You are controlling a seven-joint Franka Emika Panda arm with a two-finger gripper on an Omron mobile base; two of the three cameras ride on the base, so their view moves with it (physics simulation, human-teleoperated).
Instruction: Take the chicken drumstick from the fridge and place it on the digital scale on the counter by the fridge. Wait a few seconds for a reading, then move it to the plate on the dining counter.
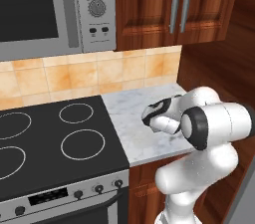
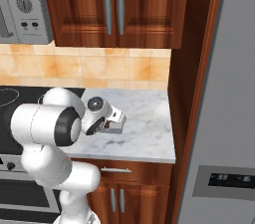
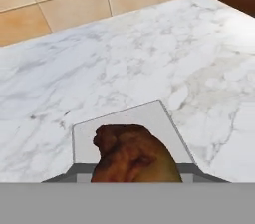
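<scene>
Fridge (image 2: 224, 118) at far right, grey door shut. Stove (image 1: 50, 143) left of the short marble counter (image 1: 134, 106). Arm reaches low over the counter's front half. Digital scale (image 3: 144, 121) lies flat about midway between the counter's front and back edges; chicken drumstick (image 3: 132, 156) lies on its pale top. Gripper (image 2: 117, 124) down at the scale; can't tell whether its fingers clamp the drumstick or stand apart.

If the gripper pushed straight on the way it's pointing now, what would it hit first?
The chicken drumstick, lying right ahead on the digital scale; just beyond it likely the scale's top, though depth is hard to judge.
</scene>
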